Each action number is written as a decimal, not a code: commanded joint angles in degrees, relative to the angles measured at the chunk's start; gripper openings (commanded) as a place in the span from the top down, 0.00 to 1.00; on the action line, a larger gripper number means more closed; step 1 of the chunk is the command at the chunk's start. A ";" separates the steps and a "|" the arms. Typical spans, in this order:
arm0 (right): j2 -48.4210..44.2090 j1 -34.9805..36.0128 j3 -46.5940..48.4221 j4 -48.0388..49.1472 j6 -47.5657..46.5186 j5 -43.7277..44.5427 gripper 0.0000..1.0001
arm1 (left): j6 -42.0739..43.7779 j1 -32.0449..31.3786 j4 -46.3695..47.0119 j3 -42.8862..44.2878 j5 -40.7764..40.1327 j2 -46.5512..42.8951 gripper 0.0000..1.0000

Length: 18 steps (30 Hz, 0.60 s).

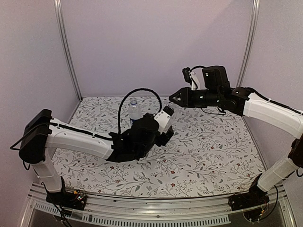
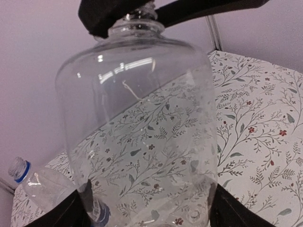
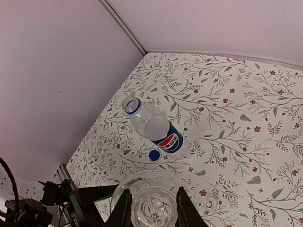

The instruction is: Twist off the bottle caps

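My left gripper (image 2: 151, 215) (image 1: 165, 135) is open around the base of the short unlabelled bottle (image 2: 142, 118), which is held off the table with its neck up. My right gripper (image 3: 154, 208) (image 1: 173, 98) is closed. Its fingers (image 2: 102, 21) stand on either side of that bottle's neck; the bottle also shows in the right wrist view (image 3: 151, 184). A pale see-through cap (image 3: 208, 204) lies on the cloth beside it. The Pepsi bottle (image 3: 158, 132) (image 1: 135, 112) (image 2: 45, 187) stands with an open mouth. The blue cap (image 3: 154, 154) lies on the cloth next to it.
A floral cloth (image 1: 213, 151) covers the table. Lilac walls with metal posts (image 1: 66, 47) close in the back and sides. A black cable (image 1: 137, 91) loops above the left arm, near the Pepsi bottle.
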 commanded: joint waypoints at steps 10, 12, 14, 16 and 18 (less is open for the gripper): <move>-2.68 0.13 -1.91 3.35 0.90 -3.19 1.00 | -0.62 1.30 7.52 -3.16 7.51 -1.28 0.31; -2.66 0.13 -1.94 3.50 0.90 -2.55 1.00 | -1.05 1.32 8.13 -3.81 7.96 -1.77 0.28; -2.53 0.13 -2.00 3.14 0.17 -0.17 1.00 | -1.52 1.34 8.25 -4.32 7.99 -2.39 0.21; -2.41 0.13 -1.96 2.53 -1.01 3.38 1.00 | -2.13 1.25 8.32 -5.55 8.51 -3.67 0.13; -1.99 0.13 -2.00 1.96 -2.81 7.60 1.00 | -3.14 1.21 8.32 -7.50 10.14 -6.13 0.04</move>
